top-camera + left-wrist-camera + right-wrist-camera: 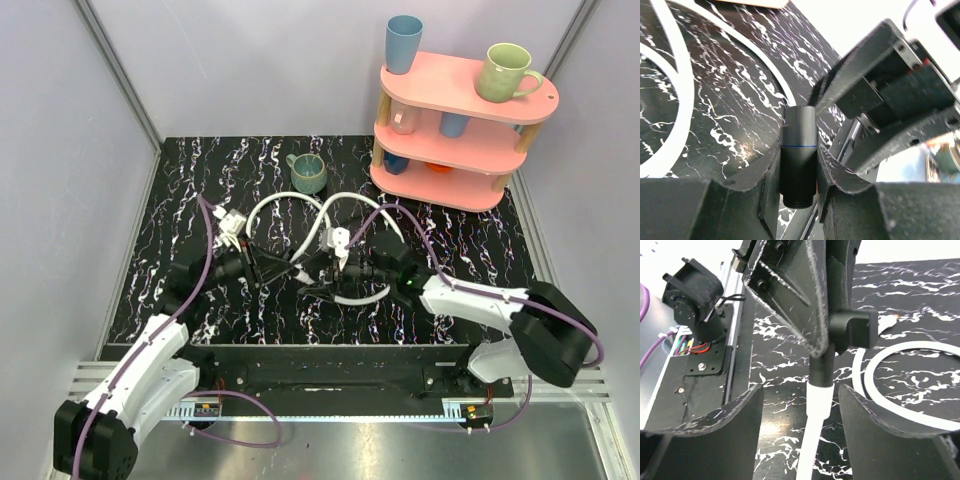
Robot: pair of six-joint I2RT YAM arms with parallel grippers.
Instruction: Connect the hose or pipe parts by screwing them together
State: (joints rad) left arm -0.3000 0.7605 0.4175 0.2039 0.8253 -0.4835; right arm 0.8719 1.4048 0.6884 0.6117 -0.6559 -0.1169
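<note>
Two white hoses loop over the black marbled table, one (262, 212) on the left and one (372, 296) on the right. My left gripper (799, 150) is shut on a dark cylindrical end fitting (799, 165) with a thin blue ring, threaded end toward the camera. In the right wrist view that fitting (852, 329) sits in the left gripper above a white hose end with a black collar (820, 390). My right gripper (800, 389) is open, its fingers on either side of that hose end without touching it. Both grippers (280, 270) (335, 272) meet at the table's middle.
A green mug (308, 172) stands at the back centre. A pink tiered shelf (500, 145) with several mugs fills the back right corner. A small white part (232, 222) sits on the left arm by the purple cable (207, 255). The arm base rail (700, 365) runs along the front of the table.
</note>
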